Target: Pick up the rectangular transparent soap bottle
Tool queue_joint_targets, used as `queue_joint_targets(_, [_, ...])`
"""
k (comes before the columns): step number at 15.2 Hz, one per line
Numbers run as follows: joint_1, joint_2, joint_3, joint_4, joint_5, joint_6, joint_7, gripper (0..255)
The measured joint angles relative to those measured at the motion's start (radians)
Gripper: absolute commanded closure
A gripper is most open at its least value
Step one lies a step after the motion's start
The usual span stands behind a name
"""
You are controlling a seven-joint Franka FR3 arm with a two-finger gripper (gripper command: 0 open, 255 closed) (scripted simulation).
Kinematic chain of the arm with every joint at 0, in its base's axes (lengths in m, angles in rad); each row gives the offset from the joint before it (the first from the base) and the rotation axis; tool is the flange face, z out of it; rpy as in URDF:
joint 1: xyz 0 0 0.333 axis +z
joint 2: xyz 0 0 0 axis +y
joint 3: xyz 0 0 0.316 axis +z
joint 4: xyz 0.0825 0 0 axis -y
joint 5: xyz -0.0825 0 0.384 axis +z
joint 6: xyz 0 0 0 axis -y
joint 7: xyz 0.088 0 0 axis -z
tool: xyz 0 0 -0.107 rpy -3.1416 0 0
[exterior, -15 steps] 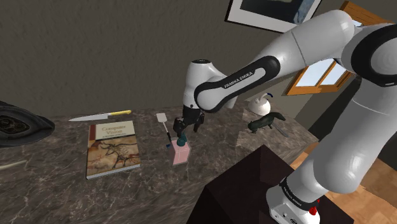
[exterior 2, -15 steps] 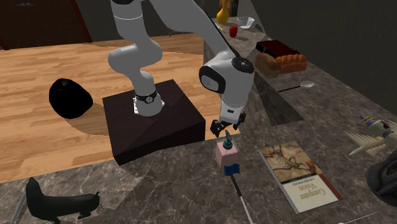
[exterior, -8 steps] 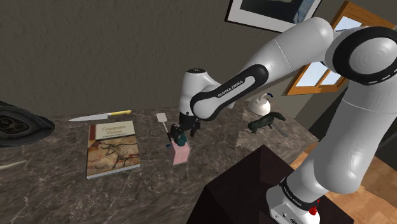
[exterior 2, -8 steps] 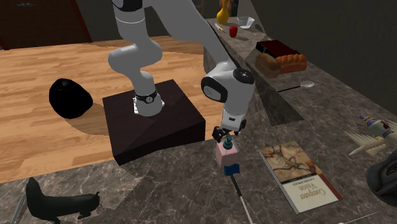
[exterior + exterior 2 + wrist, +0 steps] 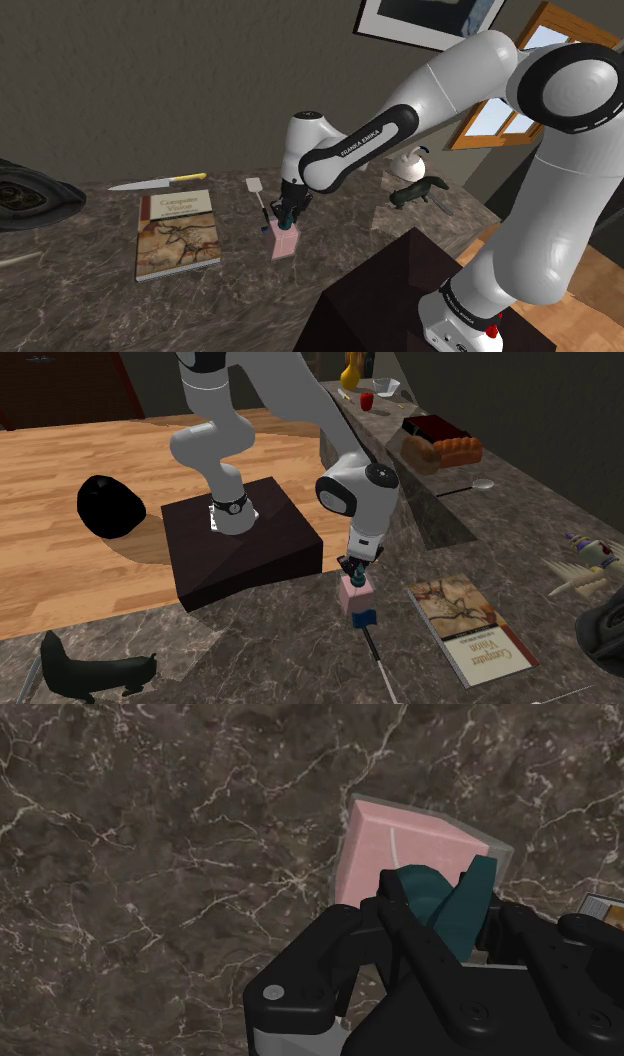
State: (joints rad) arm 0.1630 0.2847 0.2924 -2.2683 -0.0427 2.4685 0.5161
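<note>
Shoulder view: on the dark marble counter (image 5: 80, 290), the white arm (image 5: 470, 80) reaches down to the pink soap bottle (image 5: 283, 243), which stands upright just right of a book (image 5: 177, 233). The gripper (image 5: 287, 214) sits around the teal pump (image 5: 432, 896), though whether it is clamped cannot be told. A hold this high could tip the bottle or slip off the pump.

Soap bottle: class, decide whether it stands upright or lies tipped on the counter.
Upright: the pink soap bottle stands on its base, teal pump on top.

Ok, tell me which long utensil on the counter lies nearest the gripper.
The white-headed spatula, right beside the pink soap bottle under the gripper; the yellow-handled knife lies far off, beyond the book.
</note>
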Motion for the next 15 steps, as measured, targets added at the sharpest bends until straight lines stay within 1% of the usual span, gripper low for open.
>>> queue_joint_targets(5, [0.0,-0.005,0.001,0.0,0.002,-0.005,-0.001,255])
queue_joint_targets(15, [-0.012,-0.11,0.019,0.016,0.046,-0.122,-0.023,255])
